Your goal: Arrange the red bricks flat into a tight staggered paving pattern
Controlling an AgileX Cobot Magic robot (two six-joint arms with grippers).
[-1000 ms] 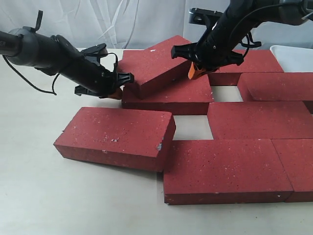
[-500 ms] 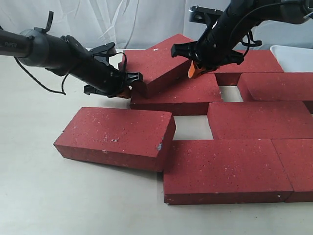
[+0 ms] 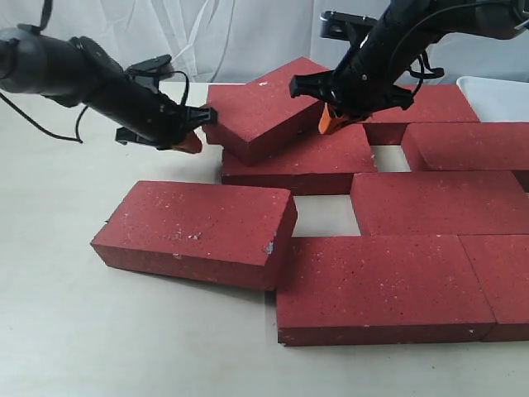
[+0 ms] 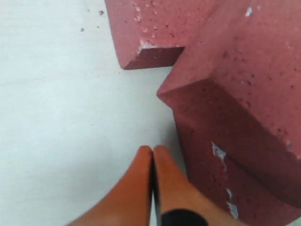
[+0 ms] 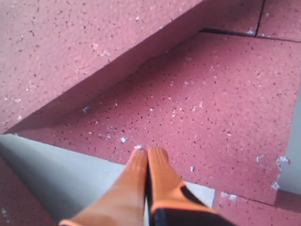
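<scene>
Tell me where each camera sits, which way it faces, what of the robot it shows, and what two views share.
Exterior: off the arms, looking down across the red bricks toward a white curtain; both arms show, with the left gripper and right gripper.
Left wrist: on the left arm, looking along its shut orange fingers at the tilted brick.
Right wrist: on the right arm, looking past shut fingers onto a flat brick.
Shared: both wrist views show the tilted brick.

Matte black left arm [image 3: 78, 70] and right arm [image 3: 405, 33] are trailing thin black cables [image 3: 33, 124], left pincer [image 3: 192, 142] and right pincer [image 3: 329, 121] are rocking smooth orange fingertips [image 4: 136, 188].
</scene>
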